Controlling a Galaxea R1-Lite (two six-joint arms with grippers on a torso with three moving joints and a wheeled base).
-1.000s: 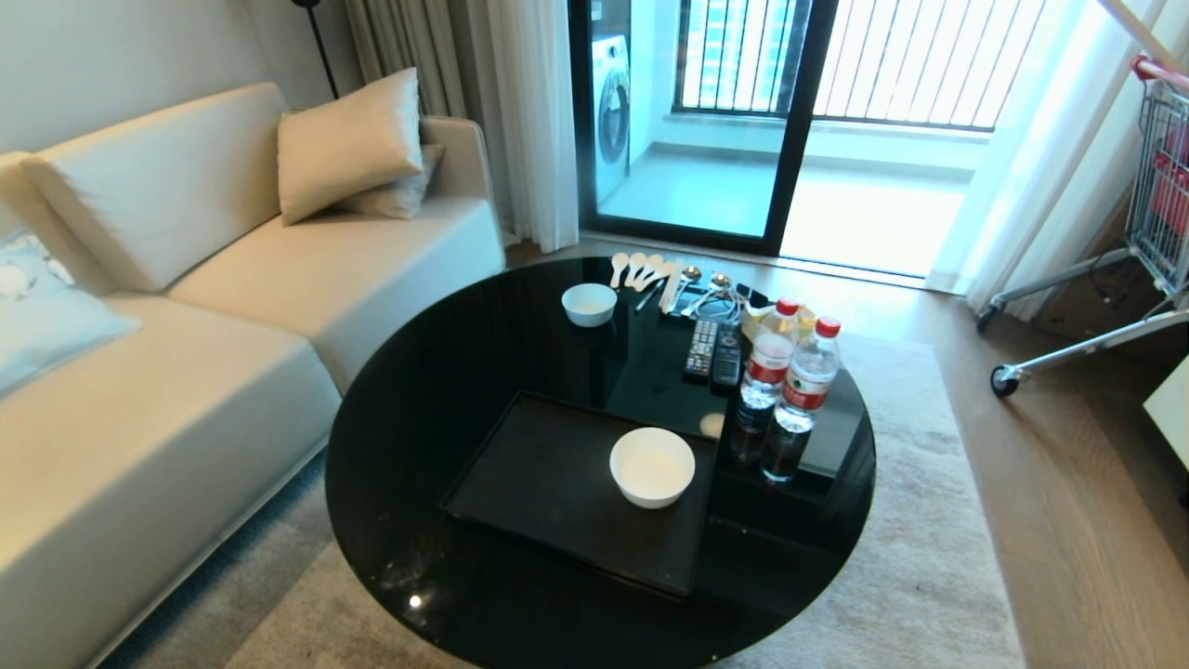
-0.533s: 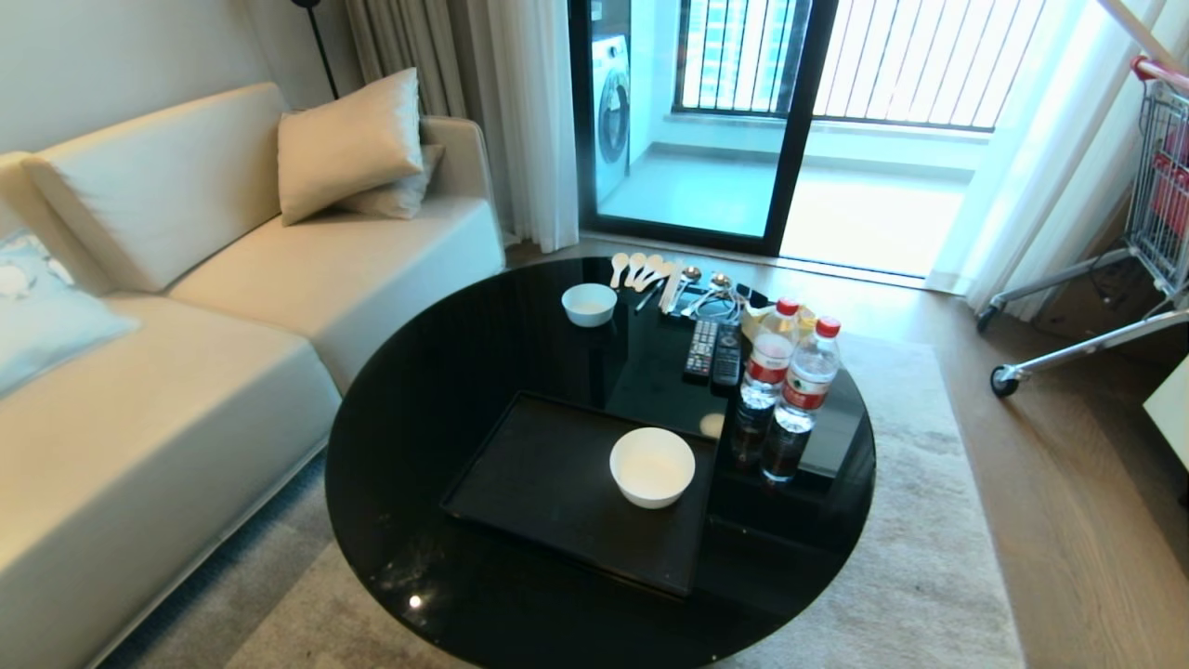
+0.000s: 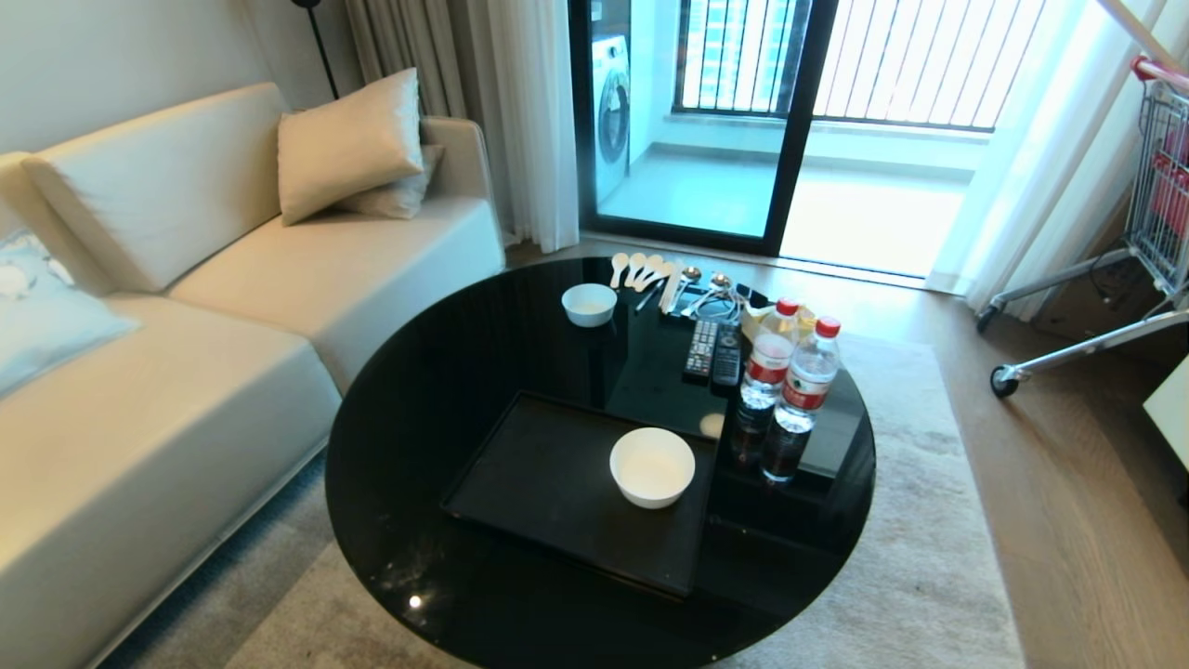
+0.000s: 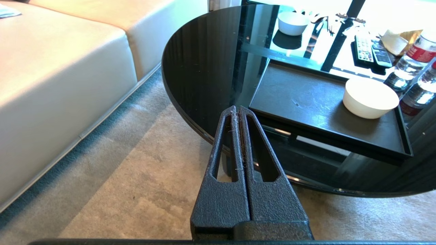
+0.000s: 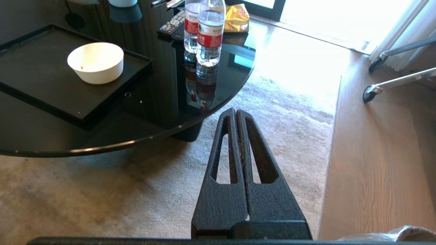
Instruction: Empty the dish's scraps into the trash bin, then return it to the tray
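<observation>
The dish [image 3: 652,466] is a white round bowl standing upright in the right half of the black tray [image 3: 539,483] on the round black table [image 3: 418,409]. Its inside looks bare white; no scraps show, only a tiny dark speck on its inner wall in the right wrist view [image 5: 95,62]. The trash bin is out of view; a fold of clear plastic [image 5: 391,234] shows at that view's edge. Neither arm appears in the head view. My left gripper [image 4: 237,108] is shut and empty over the carpet by the table's near-left edge. My right gripper [image 5: 235,110] is shut and empty over the carpet by the table's near-right edge.
A smaller white bowl [image 3: 589,304], spoons [image 3: 641,269], two remotes [image 3: 713,353] and two water bottles [image 3: 803,395] stand on the table's far and right parts. A cream sofa [image 3: 186,372] runs along the left. A wheeled cart [image 3: 1152,204] stands at the far right.
</observation>
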